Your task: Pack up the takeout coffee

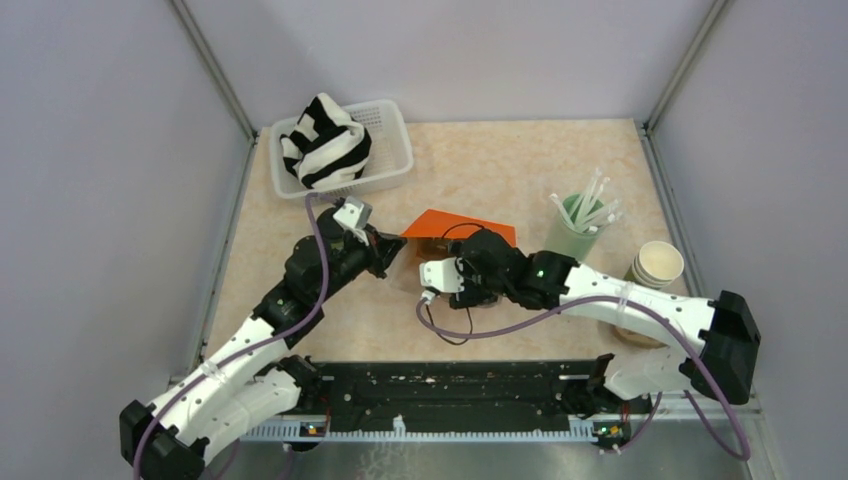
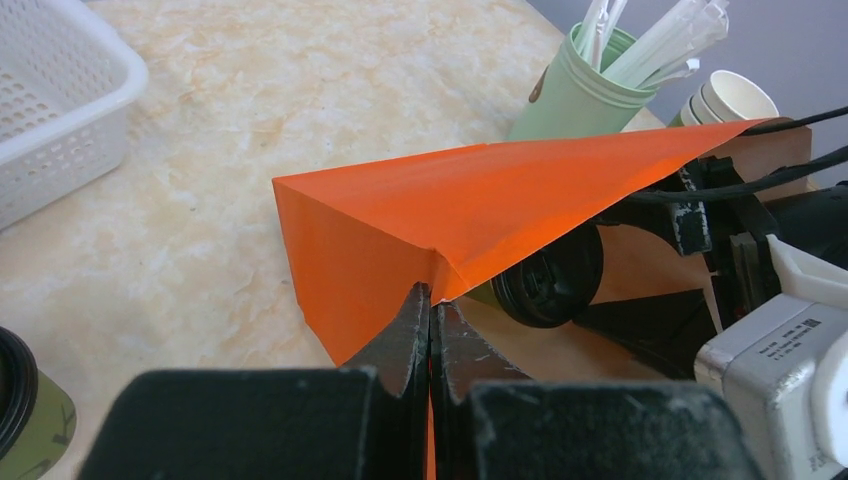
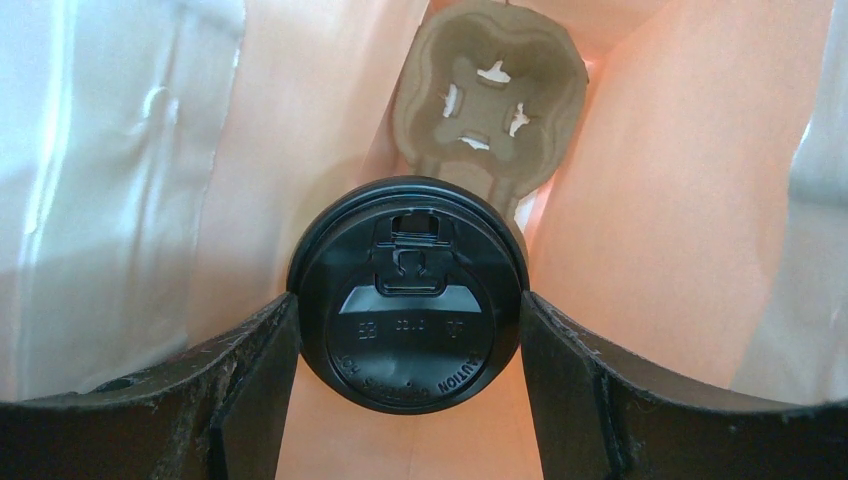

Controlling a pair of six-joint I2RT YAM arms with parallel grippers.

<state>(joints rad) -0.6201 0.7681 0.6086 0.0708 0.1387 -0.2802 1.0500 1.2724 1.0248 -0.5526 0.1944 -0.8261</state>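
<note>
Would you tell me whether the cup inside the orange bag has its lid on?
On: the round black lid sits across its whole top, with no open rim showing.

A beige, marble-patterned surface [image 1: 520, 170] is boxed in on three sides by plain, pale grey-lilac walls [image 1: 450, 50], which meet at slim metal corner posts [image 1: 212, 65]. The light is soft and even, with faint shadows.

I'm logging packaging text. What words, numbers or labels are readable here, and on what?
On the black lid: raised lettering, upside down, too blurred to read.
On the sticker of the grey camera housing: print too small to read.
On the orange bag: none visible.
</note>
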